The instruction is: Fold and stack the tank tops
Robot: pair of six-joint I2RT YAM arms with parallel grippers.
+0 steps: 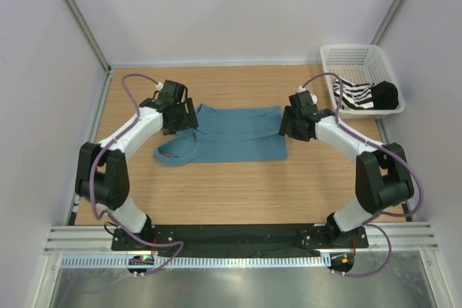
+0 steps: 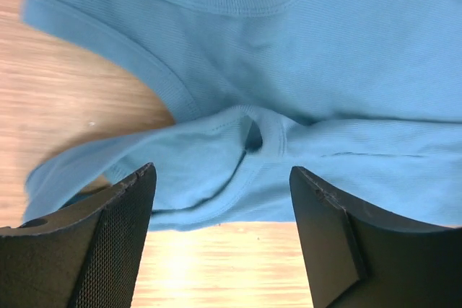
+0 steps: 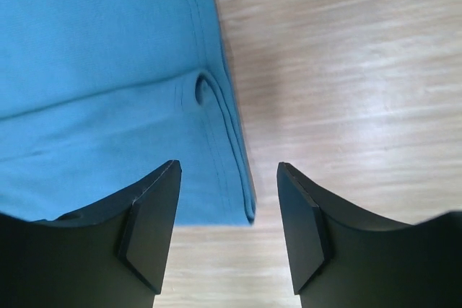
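Left fingers (image 2: 94, 250) parted, right fingers (image 3: 144, 229) parted, empty, teal tank top (image 1: 238, 135) beneath

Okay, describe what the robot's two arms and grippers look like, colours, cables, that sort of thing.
The left arm and right arm have white links with bulky black joints, and a thin purple cable runs along each. The left gripper and right gripper are matte black, each with two wedge-shaped fingers; one left finger's inner pad looks finely meshed.

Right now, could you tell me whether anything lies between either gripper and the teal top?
Nothing visible does. The left gripper hangs open over the strap end of the teal top, the right gripper open over its opposite edge.
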